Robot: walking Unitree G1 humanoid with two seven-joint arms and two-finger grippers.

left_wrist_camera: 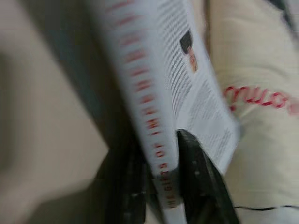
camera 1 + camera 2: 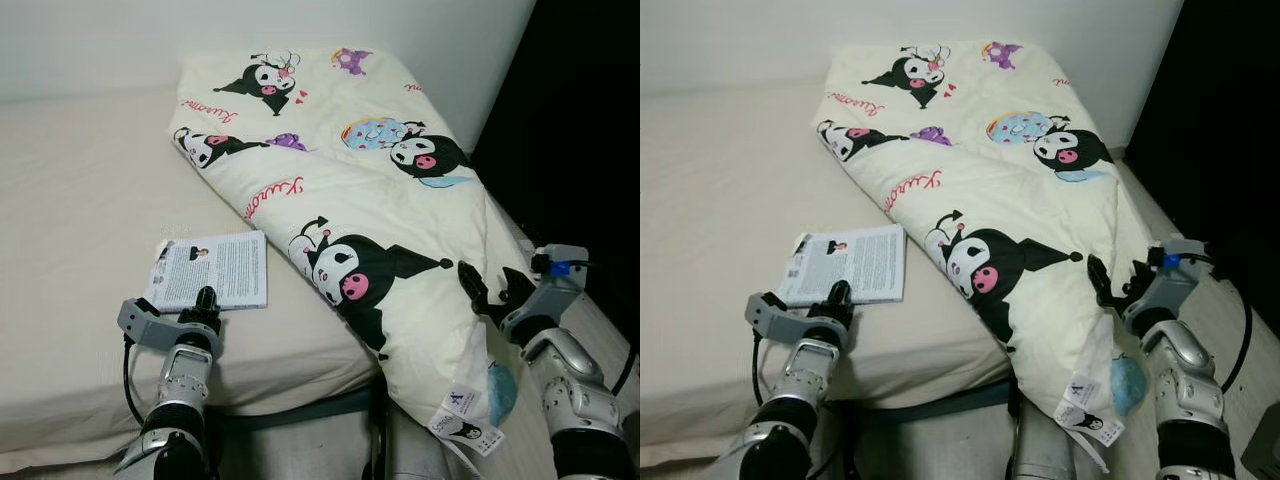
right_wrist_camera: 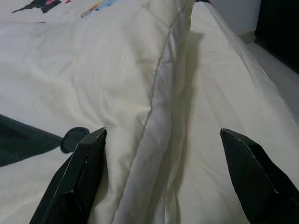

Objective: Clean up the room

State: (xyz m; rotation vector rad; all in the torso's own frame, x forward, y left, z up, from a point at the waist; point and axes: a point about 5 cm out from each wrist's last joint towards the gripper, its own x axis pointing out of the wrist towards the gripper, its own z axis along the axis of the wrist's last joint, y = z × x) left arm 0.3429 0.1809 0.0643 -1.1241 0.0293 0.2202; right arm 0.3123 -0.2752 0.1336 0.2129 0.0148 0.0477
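Right now the left gripper (image 2: 207, 300) has its two black fingers (image 1: 198, 175) pinched on the near edge of the thin white paperback book with red spine lettering (image 2: 212, 270), which is held tilted up off the beige sheeted mattress (image 2: 80, 200), just beside the big cream quilt printed with black-and-pink cartoon characters (image 2: 370, 180). The wrist view shows the spine sandwiched between the pads, so that grip looks committed. Over on the other side, the right gripper (image 2: 495, 290) hangs spread wide, nothing between its fingers, straddling a raised seam fold of the quilt near the bed's edge. Handling-wise, the book should be light but floppy: held by one corner of the spine it will likely sag and its glossy cover may slide, so a deeper bite along the spine looks safer. The quilt is the opposite problem, I'd judge: soft, bulky, no firm edge, and it drapes off the mattress corner toward the floor. That stitched ridge between the open fingers seems the best place to pinch, since loose fabric would simply bunch and slip.
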